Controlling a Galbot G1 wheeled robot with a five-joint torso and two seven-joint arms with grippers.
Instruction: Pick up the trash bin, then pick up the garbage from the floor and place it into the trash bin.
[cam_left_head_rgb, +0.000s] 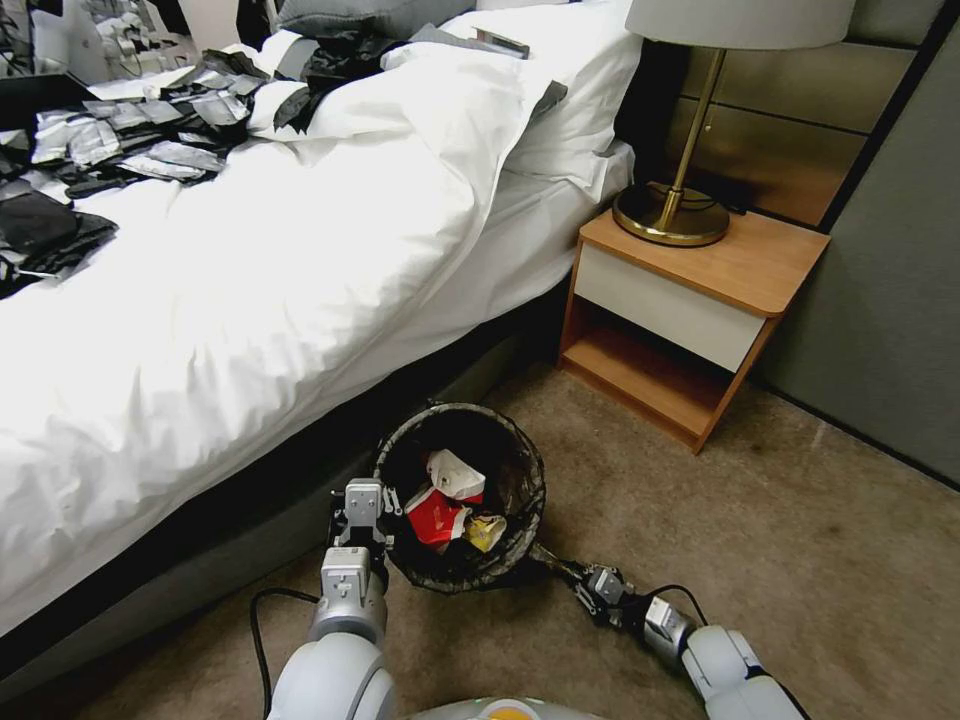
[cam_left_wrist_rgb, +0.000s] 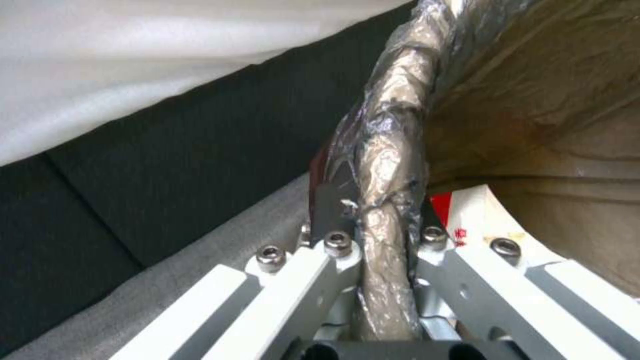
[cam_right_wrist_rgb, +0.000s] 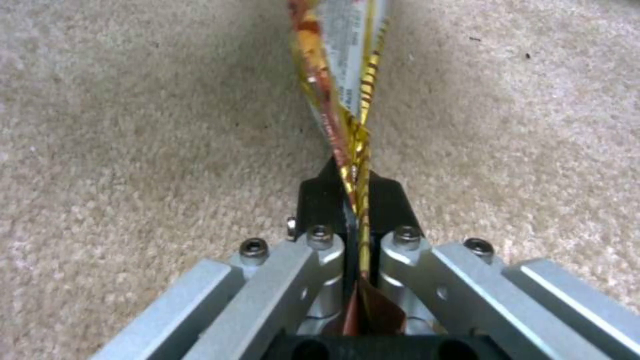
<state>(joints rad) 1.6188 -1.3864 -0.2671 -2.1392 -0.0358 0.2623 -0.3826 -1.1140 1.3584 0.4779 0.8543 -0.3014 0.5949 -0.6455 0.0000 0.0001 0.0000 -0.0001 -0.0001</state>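
Nearest us, our right gripper (cam_right_wrist_rgb: 357, 200) is pinched shut on a yellow wrapper (cam_right_wrist_rgb: 340, 75) low over the floor (cam_left_head_rgb: 800, 560), just right of the trash bin (cam_left_head_rgb: 462, 497). Our left gripper (cam_left_wrist_rgb: 383, 220) is clamped on the bin's near-left rim, beside the bed (cam_left_head_rgb: 250, 280). We judge the thin wrapper could slip from so narrow a pinch, or catch the liner edge going in. Open carpet lies right; the nightstand (cam_left_head_rgb: 690, 300) stands far right.

Head camera looks down; wrist cameras close (only the right shows carpet (cam_right_wrist_rgb: 133, 125)).
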